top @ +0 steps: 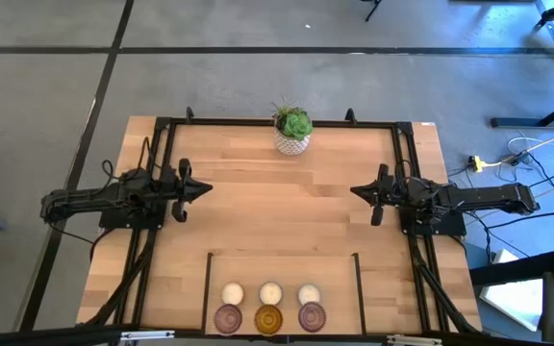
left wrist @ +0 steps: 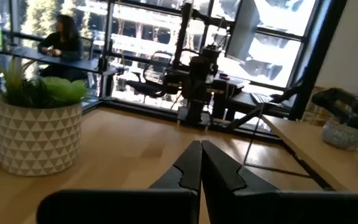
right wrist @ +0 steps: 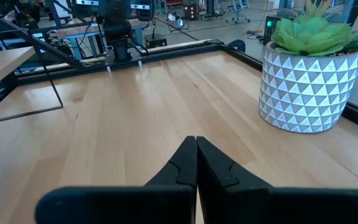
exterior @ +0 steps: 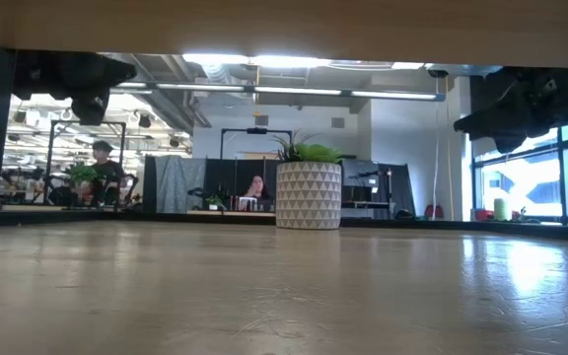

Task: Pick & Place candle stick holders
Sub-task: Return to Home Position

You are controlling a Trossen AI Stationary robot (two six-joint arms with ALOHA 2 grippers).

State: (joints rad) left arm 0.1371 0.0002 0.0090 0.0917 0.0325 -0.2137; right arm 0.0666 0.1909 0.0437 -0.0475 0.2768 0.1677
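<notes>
Left hand hangs at nine o'clock over the table, right hand at three, both closed tight, holding nothing. Six holders stand in two rows on the shelf at six o'clock.

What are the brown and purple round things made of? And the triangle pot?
The amber holder and two purplish holders look like tinted glass, with see-through glinting rings. The pot seems matte white ceramic, maybe plastic; no shine shows.
</notes>
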